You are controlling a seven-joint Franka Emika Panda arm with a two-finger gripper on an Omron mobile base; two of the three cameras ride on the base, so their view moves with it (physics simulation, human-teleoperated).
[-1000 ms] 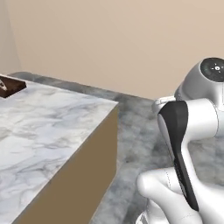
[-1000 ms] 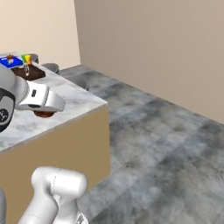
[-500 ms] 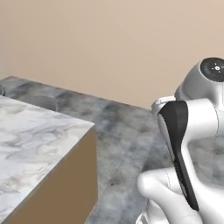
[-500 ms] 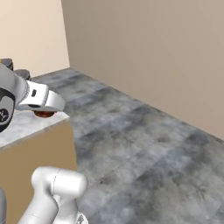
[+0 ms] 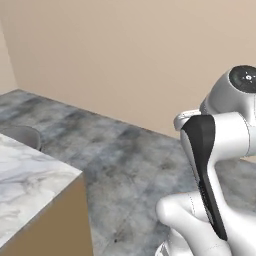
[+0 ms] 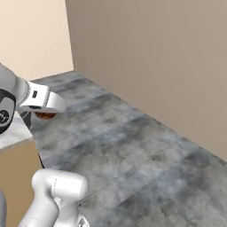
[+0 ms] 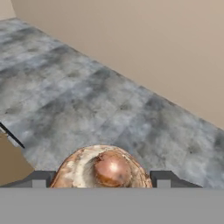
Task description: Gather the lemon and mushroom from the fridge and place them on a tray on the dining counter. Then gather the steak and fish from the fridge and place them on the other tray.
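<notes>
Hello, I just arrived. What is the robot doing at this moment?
The robot's claw holds the mushroom, a brown, round-capped thing that sits between its two dark fingertips in the hand view. In the right base view the mushroom shows under the white hand, above the grey stone floor. A corner of the marble dining counter lies to the left in the left base view. Beige walls stand ahead. The mushroom is not yet set down anywhere.

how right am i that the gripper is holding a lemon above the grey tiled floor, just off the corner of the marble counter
One thing is off: it is not a lemon. The hand view shows the gripper shut on a tan-brown mushroom with a glossy cap. The rest holds: it hangs above the grey tiled floor, just off the marble counter.
</notes>
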